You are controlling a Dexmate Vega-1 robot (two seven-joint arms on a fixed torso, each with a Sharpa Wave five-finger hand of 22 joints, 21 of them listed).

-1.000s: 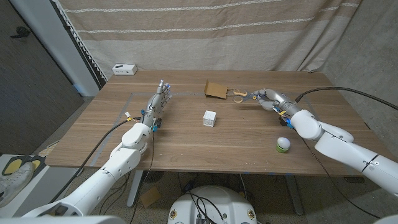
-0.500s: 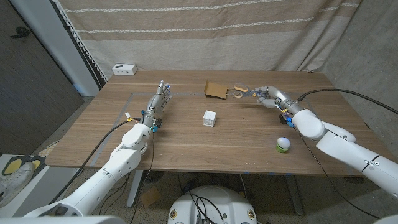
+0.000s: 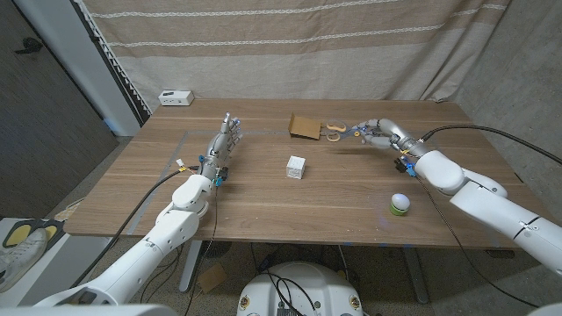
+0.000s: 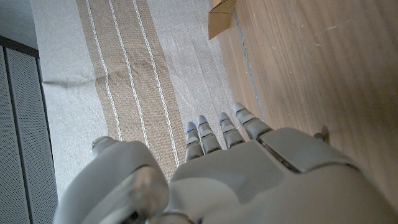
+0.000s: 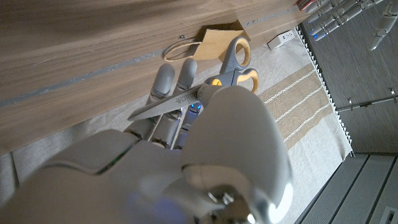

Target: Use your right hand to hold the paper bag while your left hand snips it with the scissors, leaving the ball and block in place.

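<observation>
Right hand (image 3: 379, 133): just beside the paper bag (image 3: 305, 127), on its handle side; by the right wrist view, pinching the scissors (image 3: 349, 132) by the blades between thumb and fingers, yellow-and-grey loops pointing toward the bag.

Paper bag: lying on its side on the wooden table (image 3: 263, 202), handles toward the scissors, touched by neither hand.

Left hand (image 3: 226, 139): well apart from the bag on the side away from the handles, fingers straight and slightly apart, holding nothing.

Block (image 3: 296, 167): white, near the bag, on its robot-facing side. Ball (image 3: 400, 204): green and white, well apart from the bag, close under the right forearm.

Judged hazards:
- Tool in the wrong hand for the task, so a hand-over or set-down probably needed first; a blade-end pinch likely weak, with a slip or drop of the scissors onto the bag's handles possible.
- Loops or blade tips snagging the handles and dragging the light bag out of place.
- Right forearm sweeping low toward the bag and rolling the ball.
- Left arm reaching across toward the bag and nudging the block on the way.
</observation>
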